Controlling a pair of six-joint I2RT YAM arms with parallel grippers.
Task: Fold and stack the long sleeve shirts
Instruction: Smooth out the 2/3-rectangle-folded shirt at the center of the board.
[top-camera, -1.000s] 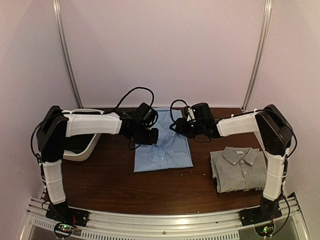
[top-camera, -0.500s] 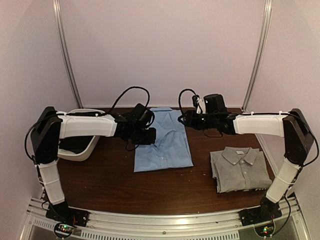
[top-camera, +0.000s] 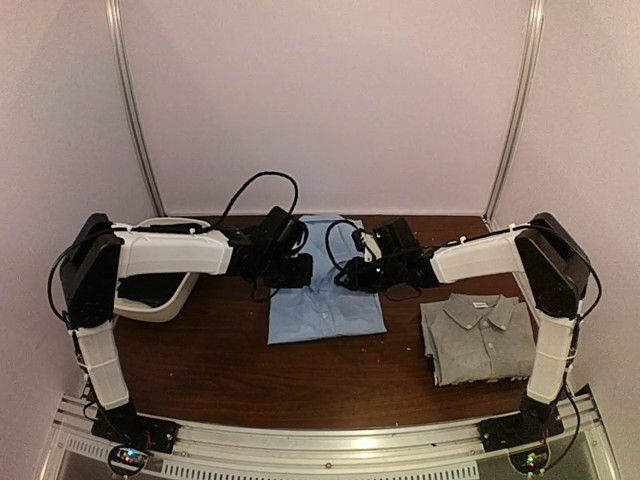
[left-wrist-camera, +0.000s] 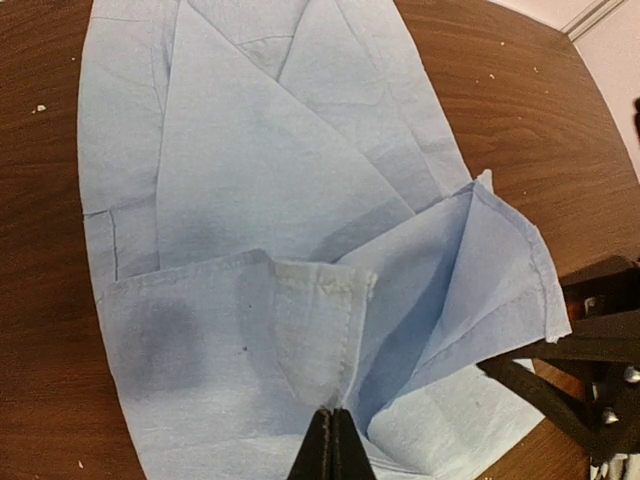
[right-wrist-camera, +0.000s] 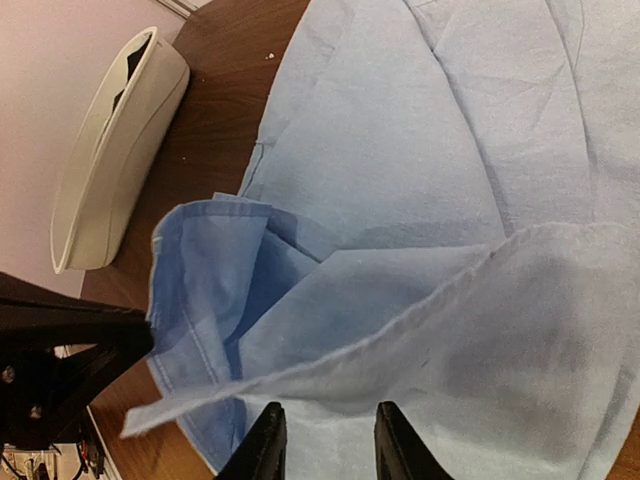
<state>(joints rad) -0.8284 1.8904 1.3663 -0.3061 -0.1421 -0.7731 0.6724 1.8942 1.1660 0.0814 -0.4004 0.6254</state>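
Bare wood is seen along the near edge of the table (top-camera: 220, 370), open at the centre and left. At the near right the grey shirt (top-camera: 478, 338) lies folded flat, collar toward the wall, close to the right edge and right beside the right arm. A strip of clear table separates it from the blue shirt (top-camera: 325, 300), which is spread mid-table, its hem nearer and its collar toward the back edge.

The far part of the blue shirt is flanked by both arms. The left gripper (left-wrist-camera: 331, 442) is closed, fingers pressed together on a raised fold of the blue cloth (a stitched edge meets the tips). From there a loose flap with a seamed border stands up off the shirt toward the right gripper (right-wrist-camera: 325, 440), whose fingers (right-wrist-camera: 265, 445) are held apart, with the flap's edge just ahead of them; no grip is shown.

A white bin (top-camera: 175, 295) sits at the far left, beside the left arm.
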